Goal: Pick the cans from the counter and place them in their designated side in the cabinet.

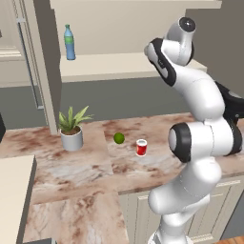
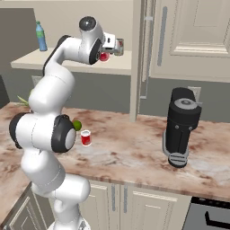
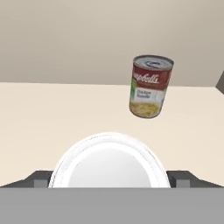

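My gripper (image 2: 117,46) jaws hold white-topped red can (image 3: 109,162) at frame bottom. Likely rigid, light, slick; grip mid-wall.

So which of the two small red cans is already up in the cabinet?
The small red white-topped can at the claw, held above the beige cabinet's cream shelf board. The other identical red can stands on the marbled brown stone counter, beside a green lime.
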